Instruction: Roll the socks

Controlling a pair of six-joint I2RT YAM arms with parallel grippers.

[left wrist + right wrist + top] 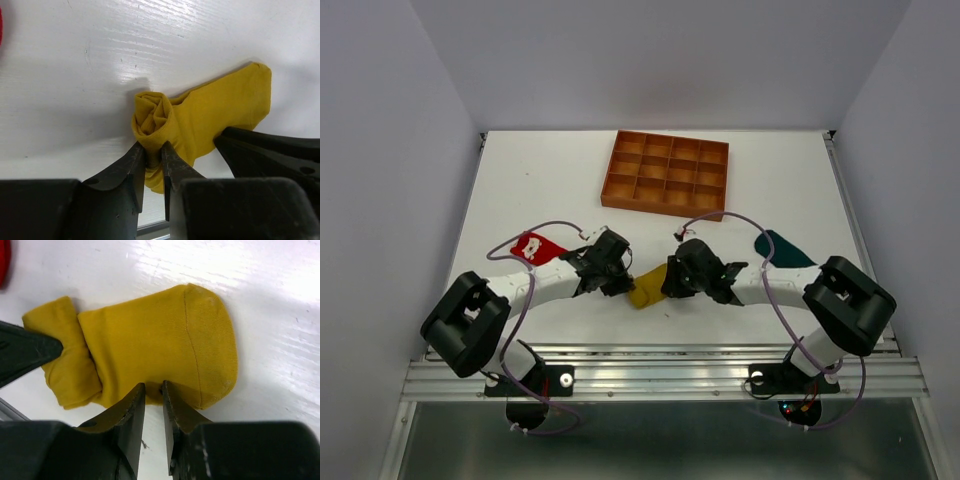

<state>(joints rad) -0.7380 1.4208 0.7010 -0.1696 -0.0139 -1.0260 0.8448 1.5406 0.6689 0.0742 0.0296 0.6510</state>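
The left pincer [154, 150] is clenched on the rolled end of the yellow sock [220, 107], right at its tips, likely to hold the roll tight; the right pincer [153, 390], jaws nearly together at the flat edge, seemingly anchors it, grip unconfirmed.

We see a mustard yellow sock [150, 345], plain all over, with one faint seam line. The red sock [542, 247] carries white patches, and the teal sock [783, 248] is dark and unmarked. The tray [663, 207] is orange-brown, a grid of squares. The table [540, 180] is white. The left gripper [154, 150] and right gripper [153, 390] are black, and the cables [552, 223] are purple.
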